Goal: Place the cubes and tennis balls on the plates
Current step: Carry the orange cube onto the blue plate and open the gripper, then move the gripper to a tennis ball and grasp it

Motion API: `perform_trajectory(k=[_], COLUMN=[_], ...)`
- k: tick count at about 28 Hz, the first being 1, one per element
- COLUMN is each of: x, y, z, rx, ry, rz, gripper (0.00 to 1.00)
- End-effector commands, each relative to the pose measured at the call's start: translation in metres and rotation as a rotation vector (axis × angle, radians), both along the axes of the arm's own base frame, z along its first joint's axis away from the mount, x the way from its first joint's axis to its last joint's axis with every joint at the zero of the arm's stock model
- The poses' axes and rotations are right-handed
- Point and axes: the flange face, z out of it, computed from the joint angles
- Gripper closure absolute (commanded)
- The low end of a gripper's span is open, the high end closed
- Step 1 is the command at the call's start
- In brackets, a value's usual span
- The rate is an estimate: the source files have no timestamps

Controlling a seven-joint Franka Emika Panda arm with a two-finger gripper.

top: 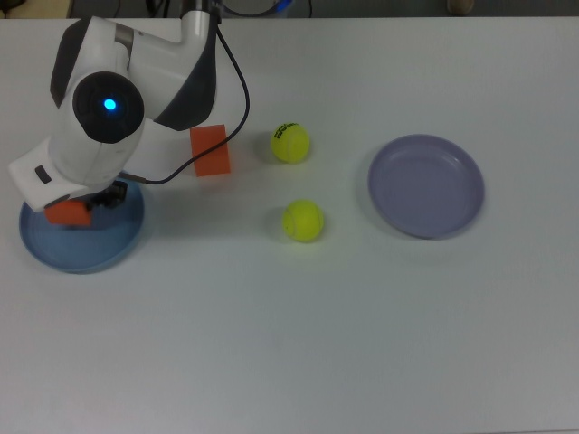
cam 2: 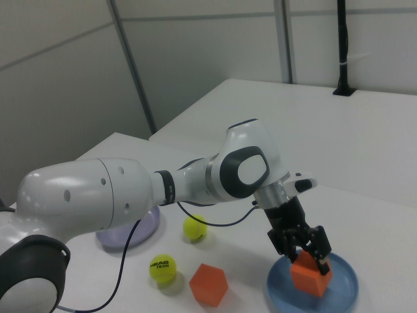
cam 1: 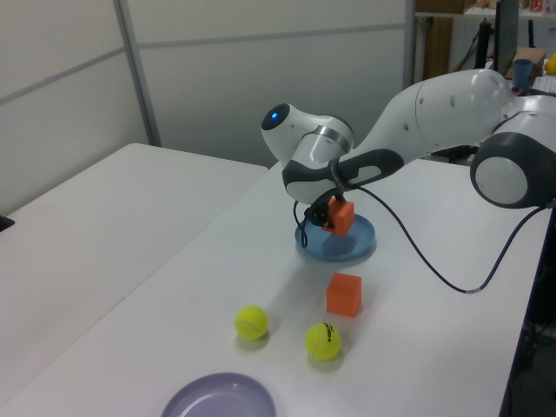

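The white counter [top: 362,344] is broad and mostly bare, so there is open room on every side of the task's things; its far edge runs along the top of the top view, well away from them. The arm [cam 1: 434,113] reaches in from that side, and its dark cable droops over the work area, something to keep in mind when swinging back.

The blue plate [top: 54,253] lies at the top view's left, the lavender plate [top: 425,185] at the top view's right, well apart. Both are shallow with low raised rims, probably light plastic that could skid if nudged.

The gripper [cam 2: 301,251] is pinching the held cube [cam 2: 310,276] from above on two opposite flat faces, low over the blue plate. Whether the cube already touches the plate I cannot tell. The cube looks rigid and matte, likely light and easy to pinch on parallel sides; it should sit flat and not roll.

The second cube [top: 210,150] rests on the counter just beside the arm's body in the top view, near the blue plate.

The logo ball [top: 290,142] and the plain ball [top: 302,221] sit between cube and lavender plate. Fuzzy and springy, they likely grip well across the middle but may roll over a low rim.
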Motion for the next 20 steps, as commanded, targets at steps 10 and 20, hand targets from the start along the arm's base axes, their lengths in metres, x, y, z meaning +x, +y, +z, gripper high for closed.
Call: perform_trajectory(k=[10,20], x=[0.011,0.016], y=[0.035,0.157], z=[0.029,0.064], rx=[0.045,0.137], ry=[-0.073,-0.147], rz=[0.04,0.167], gripper=[0.0,0.0])
